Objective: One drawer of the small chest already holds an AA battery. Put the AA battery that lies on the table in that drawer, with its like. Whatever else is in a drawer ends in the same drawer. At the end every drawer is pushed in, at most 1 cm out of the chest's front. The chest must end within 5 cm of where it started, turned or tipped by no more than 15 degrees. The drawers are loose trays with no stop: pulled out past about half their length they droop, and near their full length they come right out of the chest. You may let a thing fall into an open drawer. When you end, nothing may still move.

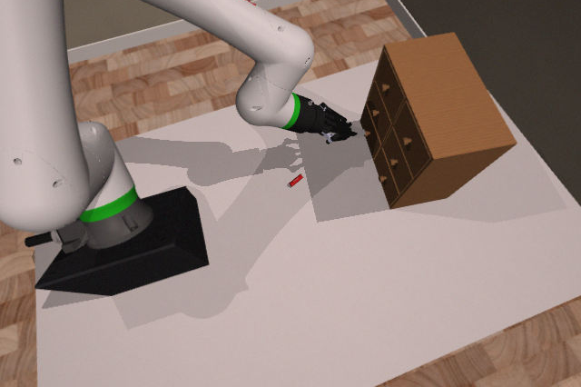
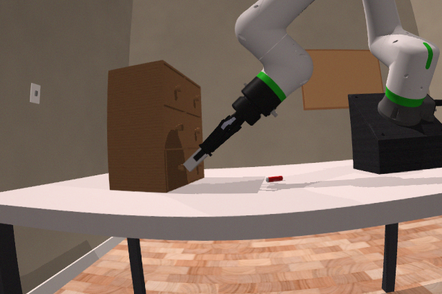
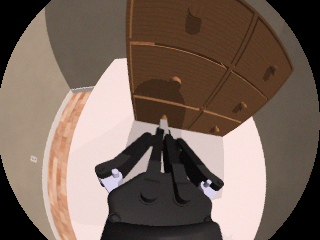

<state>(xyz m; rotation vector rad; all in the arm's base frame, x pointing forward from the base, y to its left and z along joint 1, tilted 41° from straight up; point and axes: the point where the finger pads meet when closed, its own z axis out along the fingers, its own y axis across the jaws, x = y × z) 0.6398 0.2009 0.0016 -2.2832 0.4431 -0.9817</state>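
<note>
Battery (image 1: 295,180), red and small, lies on its side on the white table (image 1: 328,302), out in front of the chest and well apart from it; I see it in the exterior view (image 2: 274,179) too, between the chest and the arm's black base (image 1: 187,251). From my screens the wooden chest (image 1: 450,105) stands upright near the table's far corner, six drawers in two columns, each with a small knob, and every front looks flush with the chest's face. My gripper (image 1: 352,131) reaches down at a slant to the bottom drawer (image 2: 175,159) on the column nearer the wall, its fingers pressed together with nothing between them, the tips right at that drawer's knob (image 2: 181,167). In the wrist view the tips (image 3: 163,122) meet against the lowest row of the chest (image 3: 194,27).
</note>
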